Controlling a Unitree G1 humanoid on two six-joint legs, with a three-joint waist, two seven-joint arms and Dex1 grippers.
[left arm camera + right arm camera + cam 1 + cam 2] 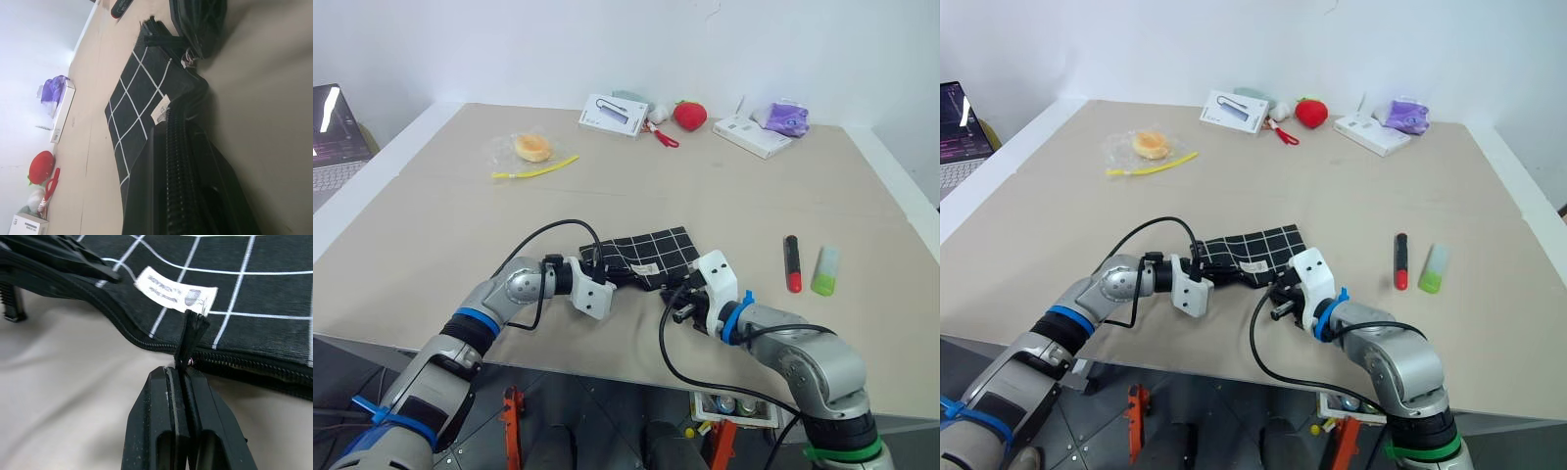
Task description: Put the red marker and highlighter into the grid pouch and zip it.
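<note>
Beige tabletop (705, 196) — white wall (509, 39) behind, laptop (333, 137) beside.

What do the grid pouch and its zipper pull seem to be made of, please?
The grid pouch looks like matte woven black fabric: a fine weave shows between the white lines, and its edge folds softly. The zipper pull cord seems to be braided black cord with a frayed end; the right gripper pinches it.

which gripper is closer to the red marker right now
Right. The right gripper is at the grid pouch's near edge, on the red marker's side; the left gripper grips the pouch's far end.
</note>
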